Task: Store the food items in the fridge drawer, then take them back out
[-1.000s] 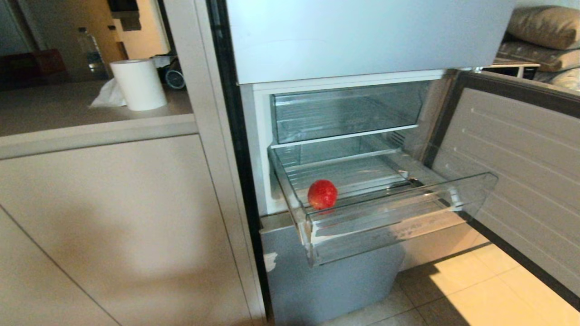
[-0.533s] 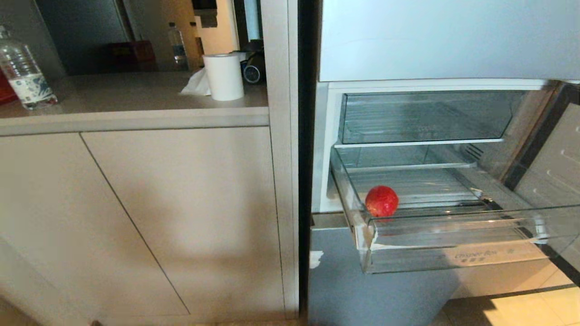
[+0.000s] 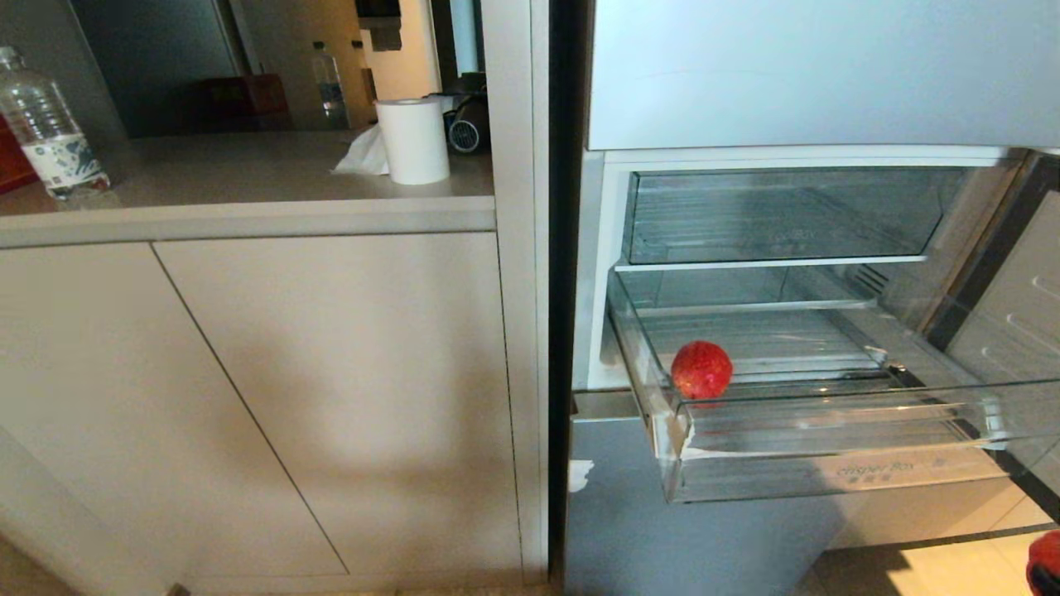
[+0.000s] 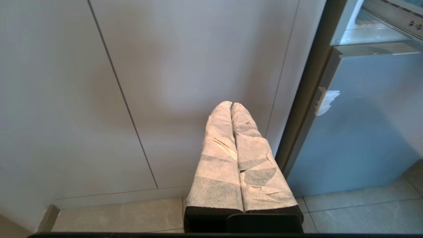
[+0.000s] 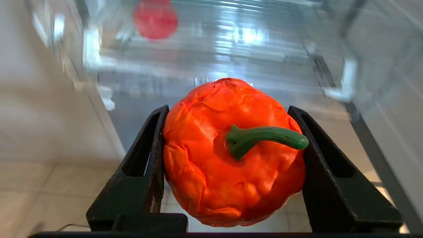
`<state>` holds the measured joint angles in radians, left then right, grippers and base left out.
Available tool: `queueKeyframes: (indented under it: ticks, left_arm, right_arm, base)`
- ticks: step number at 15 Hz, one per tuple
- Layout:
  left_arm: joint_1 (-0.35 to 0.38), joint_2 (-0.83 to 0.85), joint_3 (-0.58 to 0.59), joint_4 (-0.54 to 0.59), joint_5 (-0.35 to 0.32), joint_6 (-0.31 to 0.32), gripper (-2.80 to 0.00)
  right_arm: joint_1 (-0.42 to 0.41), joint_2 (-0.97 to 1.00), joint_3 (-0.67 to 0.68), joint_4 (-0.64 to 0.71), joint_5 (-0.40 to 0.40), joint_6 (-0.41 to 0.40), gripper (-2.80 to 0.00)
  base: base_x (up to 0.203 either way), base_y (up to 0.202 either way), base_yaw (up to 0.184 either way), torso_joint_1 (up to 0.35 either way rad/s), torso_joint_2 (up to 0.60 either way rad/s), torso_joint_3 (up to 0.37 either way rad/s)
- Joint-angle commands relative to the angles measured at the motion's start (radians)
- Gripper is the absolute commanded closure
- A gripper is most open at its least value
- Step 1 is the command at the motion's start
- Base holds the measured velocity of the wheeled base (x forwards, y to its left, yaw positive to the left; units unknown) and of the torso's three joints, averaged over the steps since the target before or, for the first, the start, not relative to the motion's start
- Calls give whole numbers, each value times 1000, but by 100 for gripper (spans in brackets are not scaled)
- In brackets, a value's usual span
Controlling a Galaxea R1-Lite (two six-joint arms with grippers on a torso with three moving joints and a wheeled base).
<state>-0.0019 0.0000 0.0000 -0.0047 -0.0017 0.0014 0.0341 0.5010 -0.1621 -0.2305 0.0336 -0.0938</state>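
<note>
The clear fridge drawer (image 3: 828, 476) stands pulled out of the open fridge. A dull red round fruit (image 3: 701, 370) lies in its front left corner. My right gripper (image 5: 228, 109) is shut on a bright red pepper-like piece (image 5: 211, 165) with a green stem (image 5: 264, 137), one black finger on each side. It hangs low in front of the drawer (image 5: 231, 49), where the round fruit (image 5: 155, 19) shows blurred. The held piece just peeks in at the head view's lower right corner (image 3: 1045, 563). My left gripper (image 4: 231, 104), wrapped in white, is shut and empty, low before the cabinet door.
The fridge door (image 3: 1023, 281) stands open at the right. A second clear drawer (image 3: 778, 215) sits above the first, and a blue-grey panel (image 3: 662, 538) below. A paper roll (image 3: 412, 141) and a water bottle (image 3: 45, 124) stand on the counter at the left, above beige cabinet doors (image 3: 331, 397).
The whole head view has swung, so the fridge now sits further right. The round fruit stays put in the drawer. The held red piece has come into the lower right corner.
</note>
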Motion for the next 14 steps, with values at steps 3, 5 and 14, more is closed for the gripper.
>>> queueKeyframes:
  ticks: [3, 5, 14]
  left_arm:
    - [0, 0, 2, 0, 0, 0, 0]
    - [0, 0, 2, 0, 0, -1, 0]
    - [0, 0, 2, 0, 0, 0, 0]
  right_arm:
    - [13, 637, -335, -46, 5, 49, 0]
    - [17, 829, -499, -57, 6, 74, 0]
    - [45, 1327, -926, -69, 4, 82, 0]
  base:
    - [0, 0, 0, 0, 0, 0]
    - [0, 0, 0, 0, 0, 0]
    - [0, 0, 0, 0, 0, 0]
